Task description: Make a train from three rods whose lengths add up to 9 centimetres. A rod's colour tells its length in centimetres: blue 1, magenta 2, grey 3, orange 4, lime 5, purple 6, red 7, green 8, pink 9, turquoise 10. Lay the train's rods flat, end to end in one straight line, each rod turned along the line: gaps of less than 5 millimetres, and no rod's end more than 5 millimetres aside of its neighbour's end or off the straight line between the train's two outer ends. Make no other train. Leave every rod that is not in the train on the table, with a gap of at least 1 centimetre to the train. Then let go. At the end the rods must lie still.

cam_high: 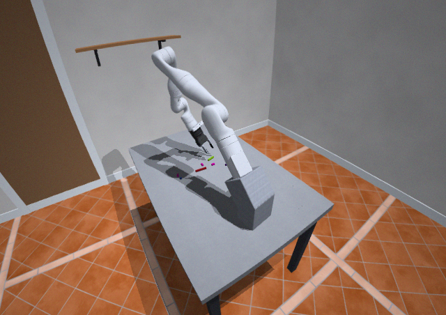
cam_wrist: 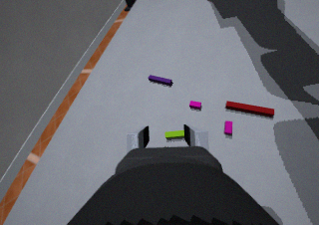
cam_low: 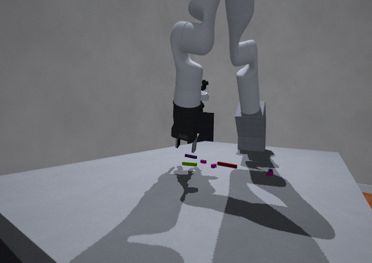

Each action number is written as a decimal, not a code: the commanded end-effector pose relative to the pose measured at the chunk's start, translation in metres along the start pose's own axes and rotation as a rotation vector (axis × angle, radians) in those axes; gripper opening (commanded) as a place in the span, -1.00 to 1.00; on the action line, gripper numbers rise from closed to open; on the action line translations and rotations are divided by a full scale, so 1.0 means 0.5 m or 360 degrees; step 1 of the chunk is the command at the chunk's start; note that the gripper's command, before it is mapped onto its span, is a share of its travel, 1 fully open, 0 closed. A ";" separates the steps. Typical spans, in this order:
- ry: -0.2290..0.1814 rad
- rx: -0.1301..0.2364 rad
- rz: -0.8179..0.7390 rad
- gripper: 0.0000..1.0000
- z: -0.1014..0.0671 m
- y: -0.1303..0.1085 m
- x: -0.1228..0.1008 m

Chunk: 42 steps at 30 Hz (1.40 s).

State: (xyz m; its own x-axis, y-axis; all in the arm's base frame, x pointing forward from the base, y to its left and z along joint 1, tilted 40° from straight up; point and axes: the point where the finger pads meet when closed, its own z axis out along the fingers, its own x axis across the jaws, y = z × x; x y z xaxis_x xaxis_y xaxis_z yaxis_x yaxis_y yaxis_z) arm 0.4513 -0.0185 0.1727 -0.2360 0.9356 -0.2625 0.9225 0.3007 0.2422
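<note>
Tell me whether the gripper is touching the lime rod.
Apart. In the exterior view the open gripper hangs above the table, with bare table showing between its fingertips and the lime rod.

The grey counter (cam_low: 75,194) carries the arm's grey pedestal (cam_low: 250,128) toward its far edge. Before the pedestal lie the rods, all flat: a purple rod (cam_low: 190,156), a lime rod (cam_low: 189,163) just nearer, two magenta rods (cam_low: 203,161) (cam_low: 213,165), then a red rod (cam_low: 226,164). Toward the right edge, apart from these, a third magenta rod (cam_low: 269,173) touches a blue rod (cam_low: 270,170).
</note>
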 end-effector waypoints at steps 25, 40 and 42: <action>-0.0039 -0.0139 -0.0142 1.00 -0.008 0.015 0.012; -0.0050 -0.0202 -0.0209 1.00 -0.011 0.022 0.019; -0.0053 -0.0233 -0.0241 1.00 -0.013 0.025 0.024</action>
State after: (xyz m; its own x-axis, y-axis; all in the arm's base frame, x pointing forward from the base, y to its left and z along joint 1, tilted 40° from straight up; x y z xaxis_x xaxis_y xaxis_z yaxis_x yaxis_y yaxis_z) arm 0.4587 -0.0057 0.1777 -0.3439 0.8782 -0.3326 0.8341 0.4483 0.3214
